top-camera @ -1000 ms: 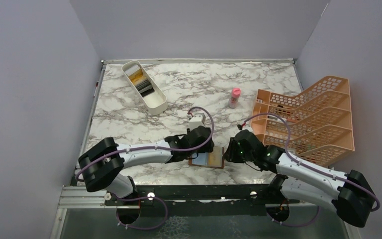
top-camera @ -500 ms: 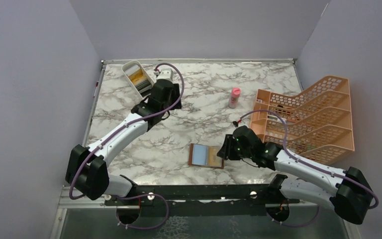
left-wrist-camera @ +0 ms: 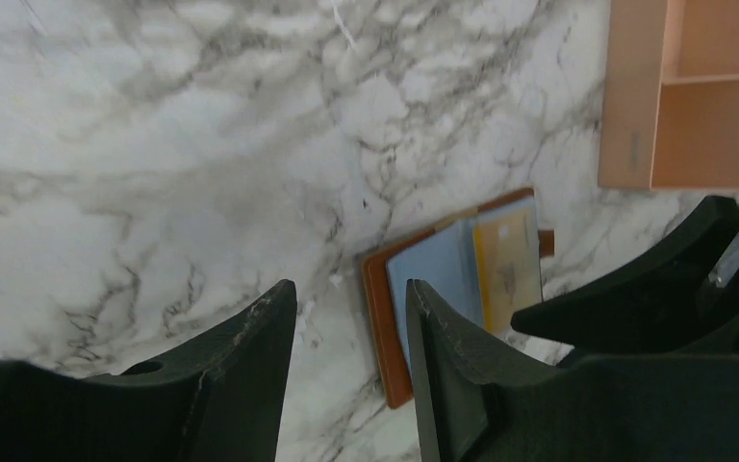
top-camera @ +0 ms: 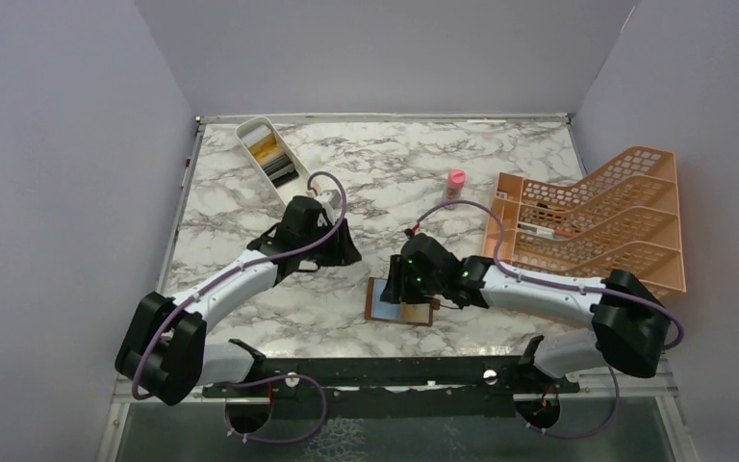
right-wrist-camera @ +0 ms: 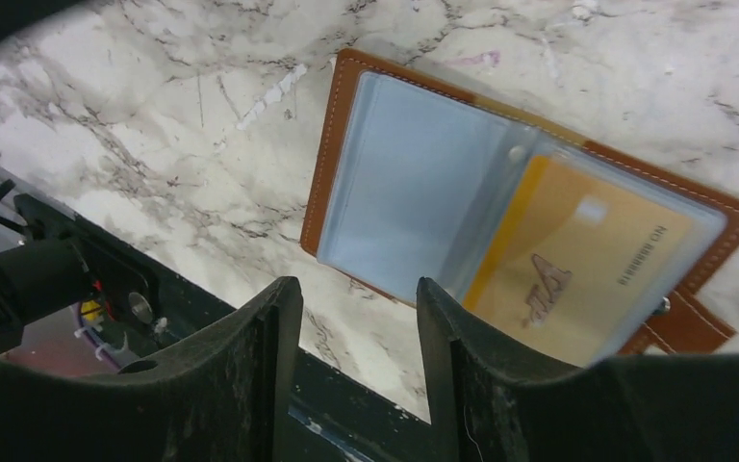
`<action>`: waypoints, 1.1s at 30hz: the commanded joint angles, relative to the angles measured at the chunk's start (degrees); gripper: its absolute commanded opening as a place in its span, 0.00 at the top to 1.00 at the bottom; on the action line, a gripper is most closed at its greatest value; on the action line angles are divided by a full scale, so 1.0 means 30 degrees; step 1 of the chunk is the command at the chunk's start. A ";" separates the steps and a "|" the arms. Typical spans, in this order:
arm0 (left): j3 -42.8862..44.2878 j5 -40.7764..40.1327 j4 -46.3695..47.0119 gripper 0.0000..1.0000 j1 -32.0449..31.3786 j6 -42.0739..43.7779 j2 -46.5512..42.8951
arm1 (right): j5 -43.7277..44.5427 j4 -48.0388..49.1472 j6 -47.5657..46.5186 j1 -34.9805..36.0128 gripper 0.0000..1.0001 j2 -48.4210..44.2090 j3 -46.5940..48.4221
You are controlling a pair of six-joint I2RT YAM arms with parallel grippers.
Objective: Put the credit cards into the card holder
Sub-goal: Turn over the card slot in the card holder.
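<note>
The brown card holder [top-camera: 400, 312] lies open near the table's front edge, blue-grey inside. A yellow credit card [right-wrist-camera: 577, 269] sits in its clear right sleeve, also in the left wrist view [left-wrist-camera: 507, 262]. More credit cards, yellow [top-camera: 266, 149] and dark [top-camera: 282, 170], lie in the white tray [top-camera: 303, 197]. My left gripper [top-camera: 348, 252] is open and empty above bare marble, left of the holder [left-wrist-camera: 447, 279]. My right gripper [top-camera: 396, 289] is open and empty, just over the holder's [right-wrist-camera: 414, 183] left half.
An orange lattice rack [top-camera: 601, 231] stands at the right, its corner in the left wrist view [left-wrist-camera: 683, 96]. A pink bottle [top-camera: 454, 188] stands left of it. The black front rail [right-wrist-camera: 58, 279] runs just below the holder.
My left arm swung from beside the holder back to the white tray, then came forward to mid-table. My right gripper moved left from the holder's right edge to over it.
</note>
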 commanded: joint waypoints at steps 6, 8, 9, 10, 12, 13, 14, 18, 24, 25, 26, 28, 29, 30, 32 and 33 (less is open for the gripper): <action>-0.4524 0.4863 0.3937 0.52 -0.0091 -0.2487 -0.0884 | 0.3393 -0.1885 0.0843 0.2030 0.42 0.4807 0.3196; -0.4882 0.4815 0.4072 0.52 -0.0093 -0.2480 -0.0950 | 0.3979 -0.2603 0.0862 0.2282 0.41 0.5908 0.3899; -0.4950 0.4761 0.4086 0.52 -0.0095 -0.2453 -0.0973 | 0.4419 -0.3051 0.0965 0.2432 0.42 0.6509 0.4254; -0.5003 0.4747 0.4066 0.52 -0.0092 -0.2410 -0.0987 | 0.4799 -0.3507 0.1025 0.2587 0.43 0.7039 0.4559; -0.5175 0.4628 0.4087 0.52 -0.0091 -0.2405 -0.1085 | 0.5658 -0.4209 0.1171 0.2922 0.48 0.7960 0.5014; -0.5258 0.4588 0.4121 0.52 -0.0106 -0.2403 -0.1144 | 0.5841 -0.4398 0.1223 0.3018 0.52 0.8348 0.5148; -0.5331 0.4459 0.4077 0.52 -0.0093 -0.2411 -0.1199 | 0.6010 -0.4543 0.1288 0.3074 0.57 0.8634 0.5227; -0.5469 0.4056 0.3975 0.52 -0.0091 -0.2385 -0.1438 | 0.6278 -0.4628 0.1460 0.3188 0.68 0.8764 0.5154; -0.5453 0.4239 0.4114 0.52 -0.0095 -0.2377 -0.1135 | 0.6136 -0.3074 0.1086 0.3170 0.84 0.7678 0.4241; -0.5450 0.4294 0.4142 0.52 -0.0092 -0.2411 -0.1055 | 0.6197 -0.3015 0.1059 0.3170 0.88 0.7686 0.4194; -0.5483 0.4341 0.4252 0.52 -0.0091 -0.2514 -0.0935 | 0.6274 -0.3011 0.1066 0.3170 0.90 0.7757 0.4189; -0.5546 0.4703 0.4536 0.52 -0.0091 -0.2642 -0.0667 | 0.6193 -0.3047 0.1094 0.3168 0.93 0.7858 0.4202; -0.5532 0.4868 0.4550 0.52 -0.0117 -0.2631 -0.0498 | 0.6160 -0.3169 0.1107 0.3162 0.93 0.7859 0.4252; -0.5537 0.4896 0.4538 0.52 -0.0120 -0.2589 -0.0378 | 0.6108 -0.3316 0.1164 0.3169 0.93 0.7793 0.4320; -0.5767 0.4658 0.4555 0.52 -0.0121 -0.2697 -0.0317 | 0.6118 -0.3649 0.1407 0.3162 0.91 0.7560 0.4348; -0.5977 0.4511 0.4681 0.52 -0.0121 -0.2806 -0.0300 | 0.6176 -0.3801 0.1498 0.3169 0.90 0.7353 0.4321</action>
